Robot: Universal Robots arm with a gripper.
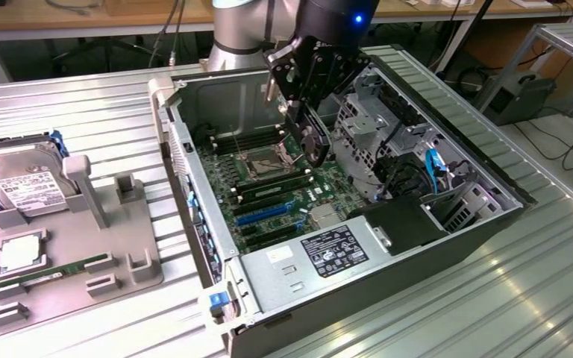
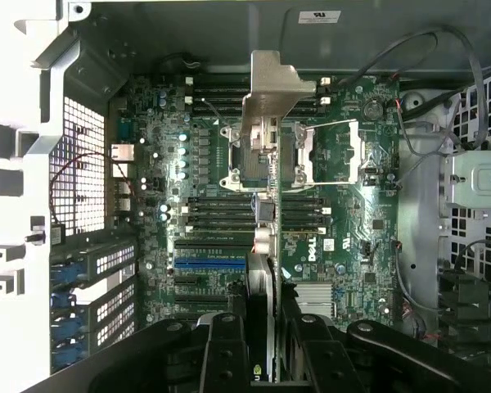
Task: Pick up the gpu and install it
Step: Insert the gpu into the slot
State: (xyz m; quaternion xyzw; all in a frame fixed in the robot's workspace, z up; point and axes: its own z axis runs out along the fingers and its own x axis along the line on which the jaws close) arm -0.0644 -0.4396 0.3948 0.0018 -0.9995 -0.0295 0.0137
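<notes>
Claw (image 2: 264,332) around gpu (image 2: 263,246), bracket (image 2: 271,94) over motherboard (image 2: 356,246)

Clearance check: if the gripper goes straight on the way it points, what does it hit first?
Probably the motherboard: the gpu held in the gripper would touch down around the CPU socket, though depth is unclear.

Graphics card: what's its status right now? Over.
Gripper shut on graphics card. Card hangs edge-on over motherboard inside open computer case, not seated. Blue slot looks unobstructed.
</notes>
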